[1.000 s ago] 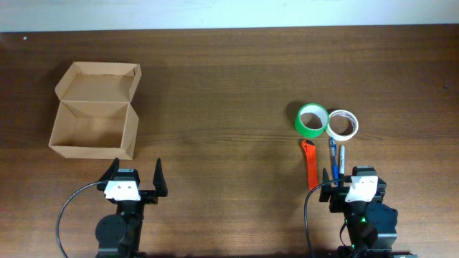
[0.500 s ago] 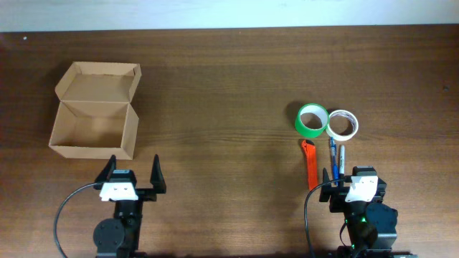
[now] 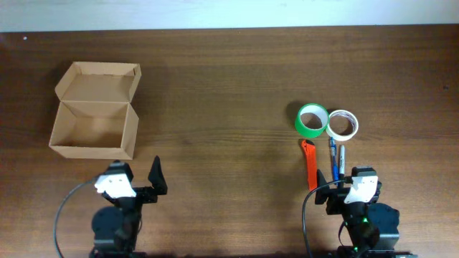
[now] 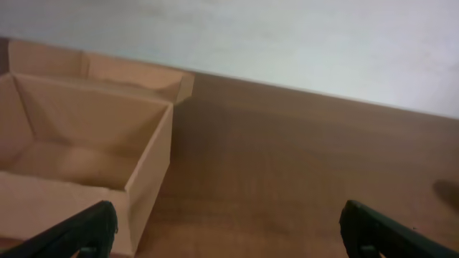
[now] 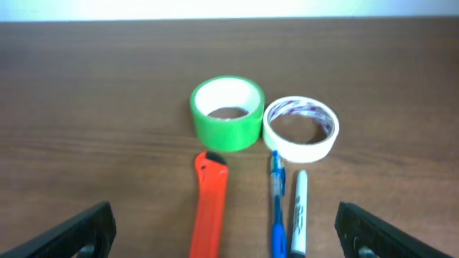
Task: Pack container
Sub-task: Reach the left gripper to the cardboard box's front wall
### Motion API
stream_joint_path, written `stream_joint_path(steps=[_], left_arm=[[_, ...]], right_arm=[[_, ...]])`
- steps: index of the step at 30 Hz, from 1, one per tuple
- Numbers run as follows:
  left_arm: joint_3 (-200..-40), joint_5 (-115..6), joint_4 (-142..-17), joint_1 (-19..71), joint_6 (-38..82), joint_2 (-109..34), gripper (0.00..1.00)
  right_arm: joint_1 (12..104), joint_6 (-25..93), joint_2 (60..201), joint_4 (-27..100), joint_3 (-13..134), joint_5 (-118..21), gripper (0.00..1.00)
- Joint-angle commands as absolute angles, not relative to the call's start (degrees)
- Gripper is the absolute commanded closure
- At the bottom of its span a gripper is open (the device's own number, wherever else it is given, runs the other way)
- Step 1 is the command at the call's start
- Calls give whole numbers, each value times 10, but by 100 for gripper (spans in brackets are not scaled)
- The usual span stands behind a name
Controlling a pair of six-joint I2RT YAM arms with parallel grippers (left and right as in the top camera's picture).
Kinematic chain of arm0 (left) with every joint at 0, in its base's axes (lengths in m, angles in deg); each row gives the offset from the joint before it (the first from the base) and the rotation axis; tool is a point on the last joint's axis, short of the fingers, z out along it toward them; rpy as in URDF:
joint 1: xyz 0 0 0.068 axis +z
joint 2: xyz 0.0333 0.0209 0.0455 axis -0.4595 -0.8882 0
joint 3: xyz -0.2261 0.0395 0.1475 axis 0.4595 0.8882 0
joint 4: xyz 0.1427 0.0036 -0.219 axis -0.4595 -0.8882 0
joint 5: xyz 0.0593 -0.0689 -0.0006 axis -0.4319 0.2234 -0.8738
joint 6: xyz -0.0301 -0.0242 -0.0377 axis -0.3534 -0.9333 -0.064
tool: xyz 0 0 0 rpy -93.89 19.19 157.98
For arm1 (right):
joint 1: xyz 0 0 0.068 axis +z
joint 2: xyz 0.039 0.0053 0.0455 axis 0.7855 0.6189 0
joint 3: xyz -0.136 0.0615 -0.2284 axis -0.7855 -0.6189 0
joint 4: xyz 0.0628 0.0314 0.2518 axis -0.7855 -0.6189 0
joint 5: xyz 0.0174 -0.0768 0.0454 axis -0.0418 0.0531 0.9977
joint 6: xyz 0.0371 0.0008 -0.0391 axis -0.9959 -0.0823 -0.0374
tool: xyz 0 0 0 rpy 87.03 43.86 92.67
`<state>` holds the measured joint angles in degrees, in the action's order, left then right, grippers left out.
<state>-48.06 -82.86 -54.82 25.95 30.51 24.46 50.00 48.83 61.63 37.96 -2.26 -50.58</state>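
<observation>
The container (image 3: 93,129) is an open tan cardboard box at the left with its lid flap (image 3: 99,80) folded back; it is empty inside (image 4: 68,154). My left gripper (image 3: 133,174) stands open just in front of it, angled toward its right wall (image 4: 229,231). At the right lie a green tape roll (image 3: 312,119), a white tape roll (image 3: 342,124), an orange cutter (image 3: 310,163), a blue pen (image 3: 333,159) and a white marker (image 3: 341,160). My right gripper (image 3: 349,180) is open just short of their near ends (image 5: 226,231), with nothing between its fingers.
The wooden table (image 3: 229,79) runs to a pale wall at the back. The two tape rolls (image 5: 227,113) (image 5: 300,129) touch side by side, and the cutter (image 5: 209,208), pen (image 5: 277,208) and marker (image 5: 299,211) lie parallel below them.
My left wrist has turned a little in place. The right gripper has moved slightly to the left. Nothing on the table has moved.
</observation>
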Motion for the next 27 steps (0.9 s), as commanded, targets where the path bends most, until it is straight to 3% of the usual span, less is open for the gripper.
stream_joint_path(steps=[1, 4, 16, 22, 27], left_arm=[[-587, -823, -551, 264, 343, 157, 0], [-695, -824, -575, 276, 380, 47, 0], [-1268, -796, -920, 407, 392, -433, 0], [-1361, -789, -988, 418, 425, -535, 0], [-1363, -780, -1029, 417, 474, -561, 0]], right_arm=[[501, 472, 662, 353, 64, -496, 1], [501, 476, 740, 320, 139, -496, 1], [498, 555, 1186, 96, 631, -575, 1], [406, 527, 1327, 24, 816, -576, 1], [286, 526, 1450, -54, 931, -442, 1]])
